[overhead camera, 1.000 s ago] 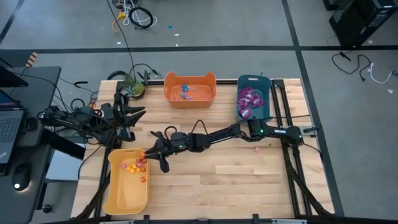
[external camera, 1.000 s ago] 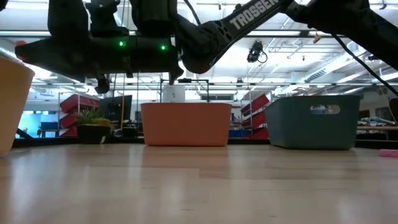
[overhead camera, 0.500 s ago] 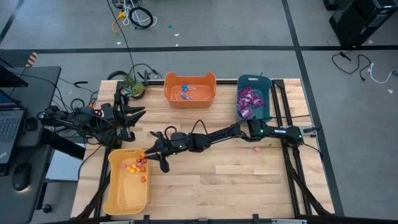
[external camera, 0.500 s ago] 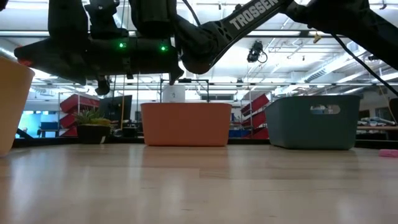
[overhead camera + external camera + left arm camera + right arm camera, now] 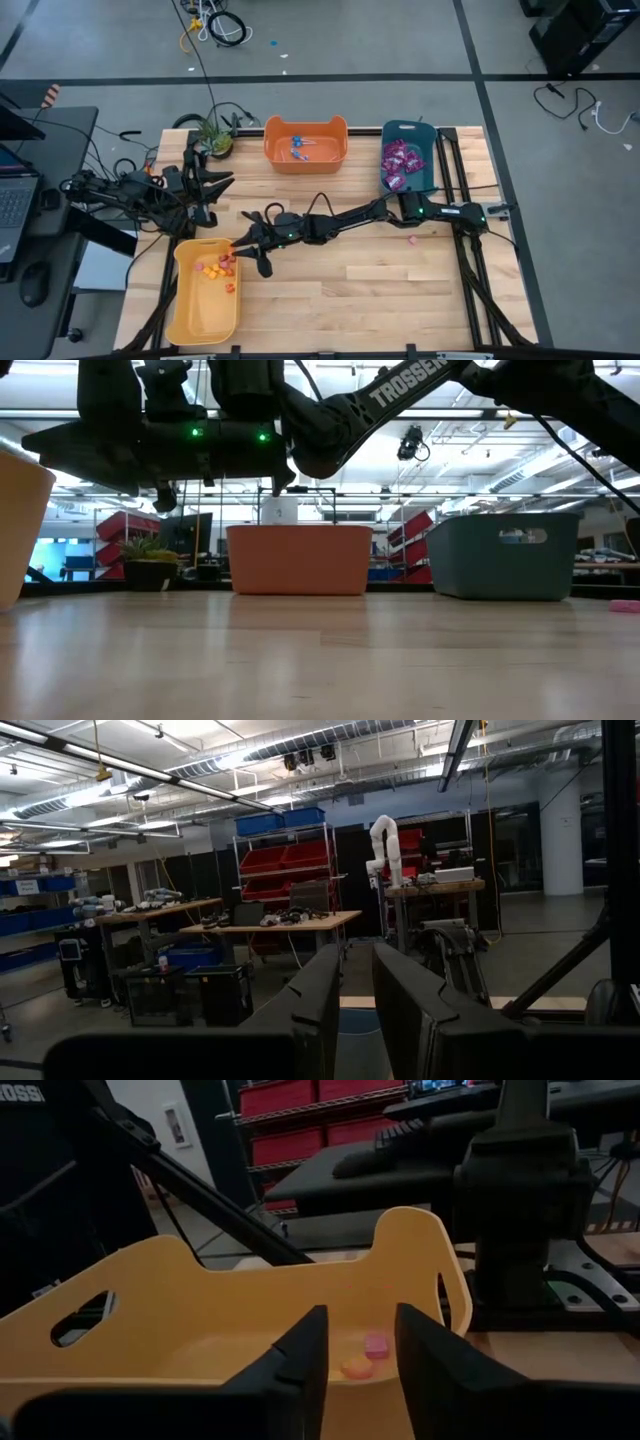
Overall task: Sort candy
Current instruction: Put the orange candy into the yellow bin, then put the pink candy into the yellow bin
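While right gripper (image 5: 358, 1342) jaws gape empty, candy (image 5: 366, 1354) lies beyond in yellow bin (image 5: 200, 1305).

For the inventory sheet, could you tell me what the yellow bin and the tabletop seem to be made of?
Yellow bin: probably moulded plastic, smooth and matte, with rounded rim and cut-out handle.
Tabletop: apparently wood, pale joined planks with visible grain and a slight sheen.

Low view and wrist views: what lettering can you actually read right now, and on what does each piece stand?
"TROSSEN": white capitals along the dark arm link crossing the top of the low view, cut off at the frame edge.
"OSSI": white letters on a dark arm part in the right wrist view, cropped.
Teal bin: no lettering visible.
Left wrist view: nothing legible.
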